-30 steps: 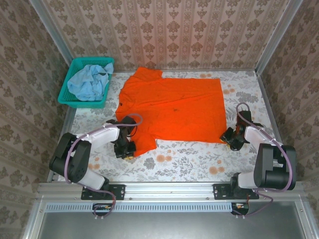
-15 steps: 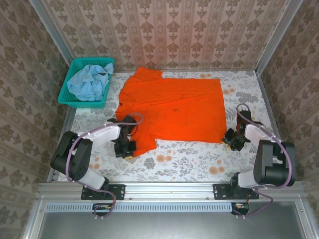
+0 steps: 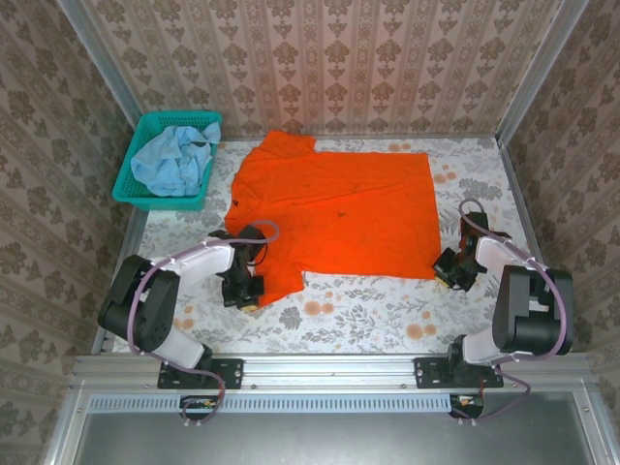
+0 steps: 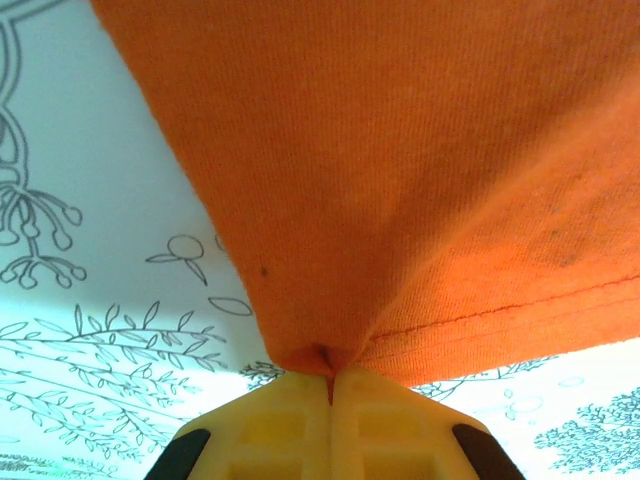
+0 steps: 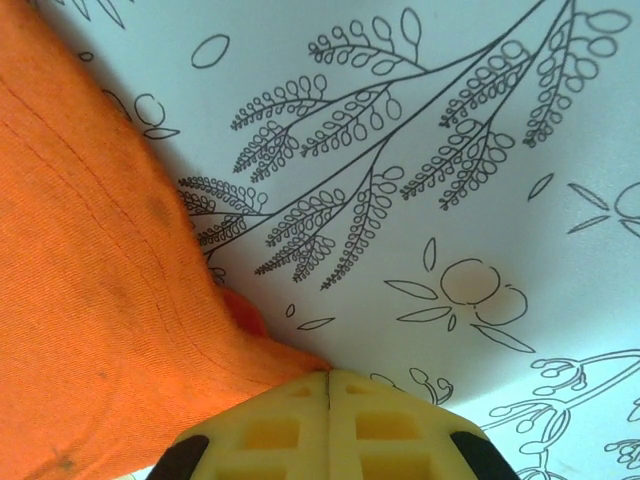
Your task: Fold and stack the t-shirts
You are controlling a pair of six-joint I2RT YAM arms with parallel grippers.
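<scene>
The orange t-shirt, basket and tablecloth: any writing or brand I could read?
None readable. The orange t-shirt is plain; the teal basket and the blue t-shirt in it show no lettering; the tablecloth carries only drawn flowers. A dark speck at the shirt's collar is too small to tell.

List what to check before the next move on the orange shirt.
1. Left gripper bite: ok. It is shut on the orange shirt, with the hem bunched between the tips.
2. Right gripper bite: cannot tell. The jaws are shut at the near right corner and cloth meets the tips, but the pinch itself is hidden.
3. Both grips on the near edge: ok.
4. Shirt spread flat on the table: ok, apart from the pinched spots.
5. Blue shirt out of the way: ok. It is bunched in the basket, apart from the orange one.
</scene>
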